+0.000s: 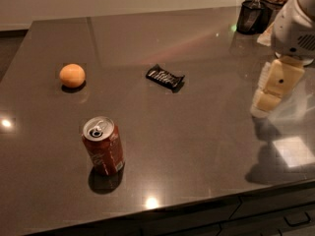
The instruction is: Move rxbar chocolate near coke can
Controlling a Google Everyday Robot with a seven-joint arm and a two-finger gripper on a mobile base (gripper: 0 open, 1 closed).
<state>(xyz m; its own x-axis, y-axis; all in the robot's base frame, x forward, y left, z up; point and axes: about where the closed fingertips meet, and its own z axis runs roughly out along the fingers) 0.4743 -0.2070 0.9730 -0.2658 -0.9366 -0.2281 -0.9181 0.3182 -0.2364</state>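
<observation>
— Where is the gripper?
— The gripper [268, 100] hangs at the right side of the scene, cream-coloured, pointing down, its tip slanted slightly left.
— And the arm?
— The white arm [295, 28] comes in from the far right corner, directly above it.

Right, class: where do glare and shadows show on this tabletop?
Camera view: glare spots on the table near its front edge and far left; dark shadow under the coke can; the gripper, above the right side, casts a shadow beside a bright patch.

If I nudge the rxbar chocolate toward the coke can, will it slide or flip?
Likely slides: the rxbar chocolate lies flat on the glossy table. Its thin wrapper may crinkle under a pinch. The gripper hangs at the right edge, well apart.
</observation>
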